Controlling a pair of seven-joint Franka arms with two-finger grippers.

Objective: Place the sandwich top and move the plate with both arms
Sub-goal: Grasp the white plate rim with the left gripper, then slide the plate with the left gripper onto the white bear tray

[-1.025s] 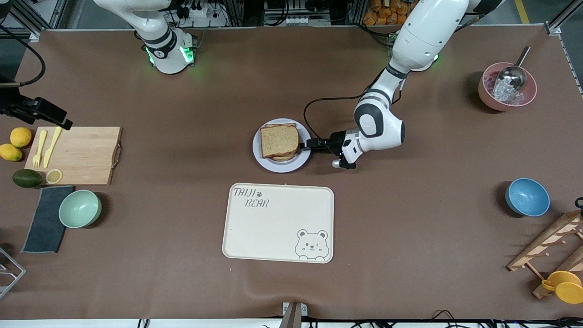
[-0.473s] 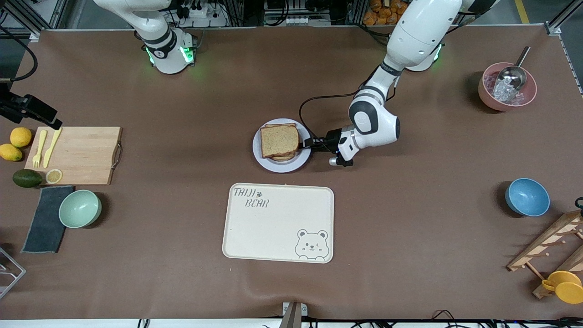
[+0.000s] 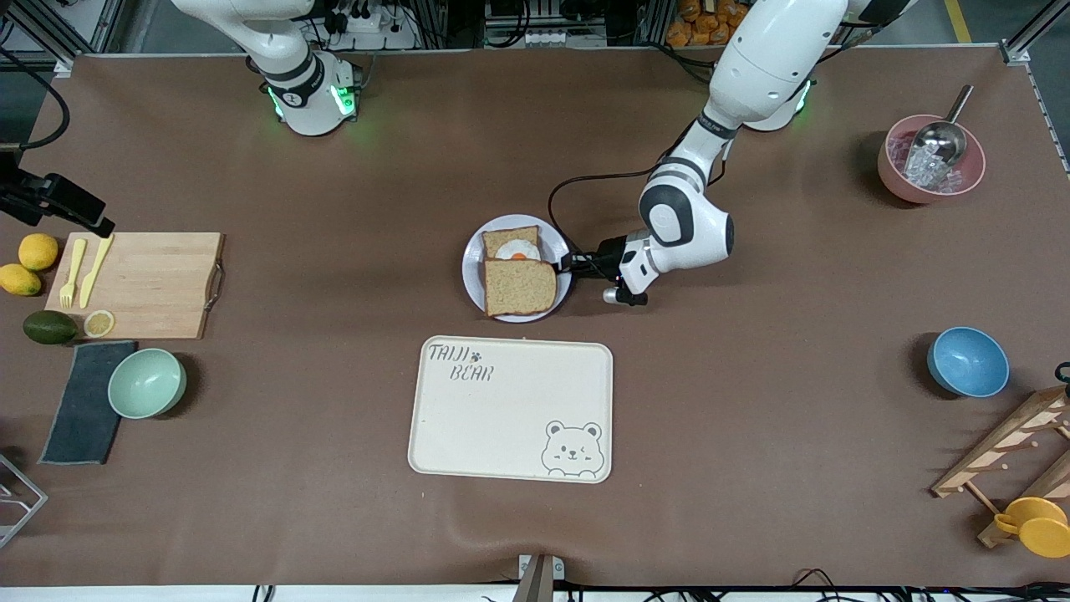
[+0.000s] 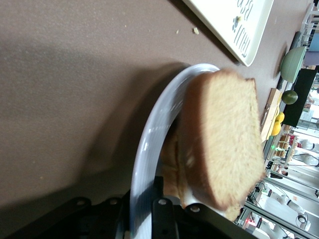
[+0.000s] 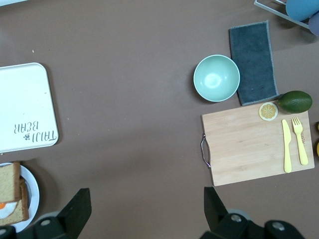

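Observation:
The pale plate [image 3: 472, 272] sits mid-table, farther from the front camera than the bear tray. On it lies an egg-topped slice [image 3: 514, 246]. The plain brown sandwich top [image 3: 520, 287] has slid partly off that slice toward the front camera and reaches the plate's rim. My left gripper [image 3: 570, 262] is shut on the plate's rim at the side toward the left arm's end. The left wrist view shows the rim [image 4: 154, 144] pinched between the left gripper [image 4: 144, 209] jaws, with the sandwich top [image 4: 229, 139] beside it. My right gripper [image 5: 147, 214] hangs open and empty over bare table by the cutting board.
A cream bear tray [image 3: 510, 410] lies nearer the front camera than the plate. A cutting board [image 3: 142, 284] with fork and knife, a green bowl [image 3: 147, 382] and a grey cloth [image 3: 84, 401] are toward the right arm's end. A blue bowl [image 3: 967, 361] and pink bowl [image 3: 930, 159] are toward the left arm's end.
The left gripper has shut on the plate's rim. The sandwich top has slid off the lower slice toward the front camera, baring the egg. The right gripper drifted slightly outward.

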